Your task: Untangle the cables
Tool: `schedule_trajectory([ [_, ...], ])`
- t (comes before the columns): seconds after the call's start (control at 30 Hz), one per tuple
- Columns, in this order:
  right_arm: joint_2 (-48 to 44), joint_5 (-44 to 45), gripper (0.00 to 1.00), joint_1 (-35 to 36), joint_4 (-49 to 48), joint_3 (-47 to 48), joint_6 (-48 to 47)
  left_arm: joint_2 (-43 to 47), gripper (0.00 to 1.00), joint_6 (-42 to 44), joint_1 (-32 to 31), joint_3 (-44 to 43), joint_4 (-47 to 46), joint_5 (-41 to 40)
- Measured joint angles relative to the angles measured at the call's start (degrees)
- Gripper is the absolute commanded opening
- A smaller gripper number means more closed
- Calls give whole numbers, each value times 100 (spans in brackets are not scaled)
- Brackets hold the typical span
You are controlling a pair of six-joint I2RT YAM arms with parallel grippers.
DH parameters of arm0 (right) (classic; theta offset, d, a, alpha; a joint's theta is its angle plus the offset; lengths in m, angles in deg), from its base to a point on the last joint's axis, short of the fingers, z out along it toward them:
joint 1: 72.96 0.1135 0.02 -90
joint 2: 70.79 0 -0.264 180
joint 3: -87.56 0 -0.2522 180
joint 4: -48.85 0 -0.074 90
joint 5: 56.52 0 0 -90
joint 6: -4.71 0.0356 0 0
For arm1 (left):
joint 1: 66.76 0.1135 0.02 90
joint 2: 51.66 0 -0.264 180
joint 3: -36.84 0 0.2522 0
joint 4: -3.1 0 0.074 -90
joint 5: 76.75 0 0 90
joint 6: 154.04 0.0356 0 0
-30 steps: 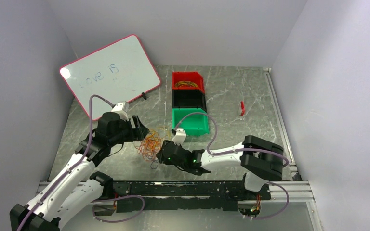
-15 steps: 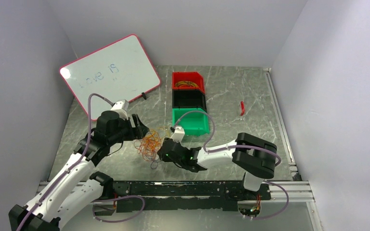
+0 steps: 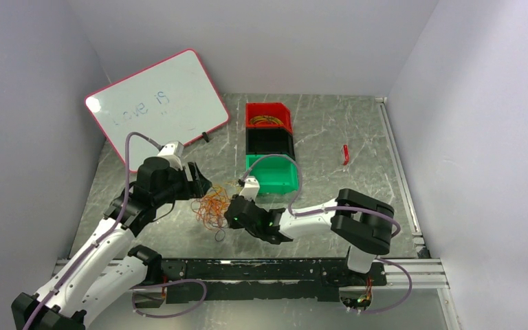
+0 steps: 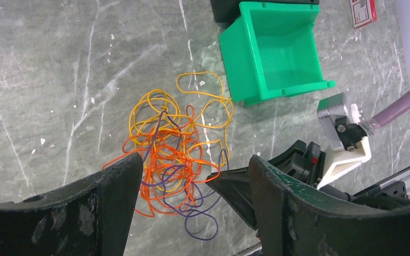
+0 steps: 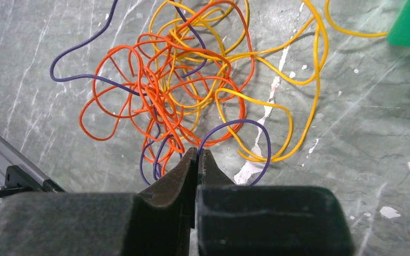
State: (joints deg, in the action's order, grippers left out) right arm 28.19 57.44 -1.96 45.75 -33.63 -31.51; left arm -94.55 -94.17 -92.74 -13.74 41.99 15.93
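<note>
The cables [image 3: 211, 206] are a small tangle of thin orange, yellow and purple wire loops lying on the marble table, left of the green bin. They show in the left wrist view [image 4: 173, 152] and the right wrist view [image 5: 187, 90]. My left gripper [image 3: 199, 184] hovers over the tangle's left side, jaws wide open and empty [image 4: 195, 162]. My right gripper [image 3: 232, 213] is at the tangle's near right edge, shut [image 5: 197, 154], with a purple loop [image 5: 245, 128] pinched between its tips. Its tip also shows in the left wrist view [image 4: 216, 178].
A green bin [image 3: 273, 175], a black bin [image 3: 269, 143] and a red bin [image 3: 268, 115] holding some wire stand in a row behind the tangle. A whiteboard [image 3: 155, 103] leans at the back left. A small red object [image 3: 345, 154] lies to the right.
My right gripper has moved slightly away from the bases, into the tangle's edge. The left gripper has hardly moved.
</note>
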Motion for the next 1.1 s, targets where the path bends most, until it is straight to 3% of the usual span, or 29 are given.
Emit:
schedule_trajectory([
  [0.33, -728, -76, 0, -22, 229, 203, -1113, 37, 79, 190, 0, -125, -2, -17],
  [0.63, -1043, -1121, 0, -754, 723, 1049, -1875, 713, 85, 352, 0, -127, -98, -125],
  [0.9, -820, -2190, 0, -1419, 1303, 2345, -2413, 1478, 89, 442, 0, -46, -562, -116],
  [1.1, -551, -2949, 0, -1593, 2002, 3429, -2865, 1541, 89, 522, 0, 114, -1008, 15],
])
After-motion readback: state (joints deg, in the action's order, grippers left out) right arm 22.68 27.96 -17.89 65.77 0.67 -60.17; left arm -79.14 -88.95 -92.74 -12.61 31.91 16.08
